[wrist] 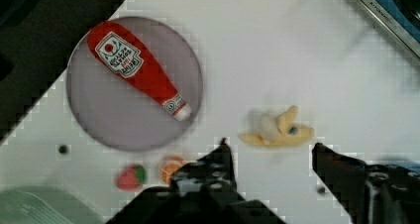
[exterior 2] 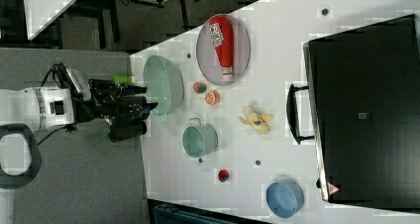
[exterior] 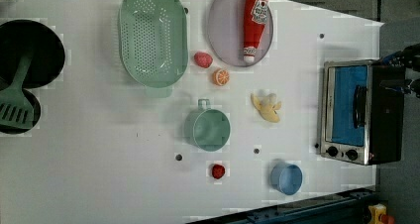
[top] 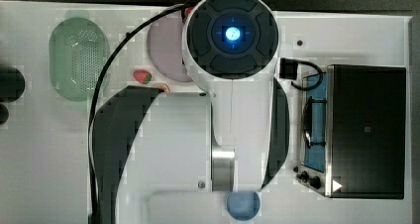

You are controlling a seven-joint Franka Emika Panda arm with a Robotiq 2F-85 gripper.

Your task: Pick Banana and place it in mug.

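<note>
Approach step: gripper (wrist: 270, 152) jaws wide, empty, above peeled banana (wrist: 276, 130) mid-table. Next: descend, close on banana, carry to teal mug (exterior: 208, 129).

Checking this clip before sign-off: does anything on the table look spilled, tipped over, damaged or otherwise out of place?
Nothing looks spilled or broken. The ketchup bottle lies flat on the grey plate rather than standing. The banana is half peeled, lying on the table apart from the upright mug.
</note>
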